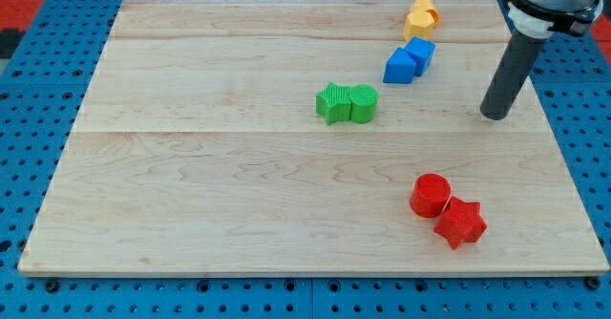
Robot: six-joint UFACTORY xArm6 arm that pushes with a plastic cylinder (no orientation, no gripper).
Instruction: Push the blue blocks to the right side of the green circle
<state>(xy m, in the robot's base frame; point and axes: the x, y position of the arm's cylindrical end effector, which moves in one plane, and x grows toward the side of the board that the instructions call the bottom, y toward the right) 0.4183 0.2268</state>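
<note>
Two blue blocks point(409, 60) left of my tip point(495, 115)

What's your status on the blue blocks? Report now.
My tip on the board, right of the blue blocks, not touching. Blue pair sits up-right of the green circle, apart. Yellow blocks just above the blue pair.

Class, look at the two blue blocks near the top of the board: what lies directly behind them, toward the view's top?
Behind the blue blocks sit two yellow blocks, apparently touching. Their lower edge is hidden by the blue ones. My tip stands apart, to the view's right.
</note>
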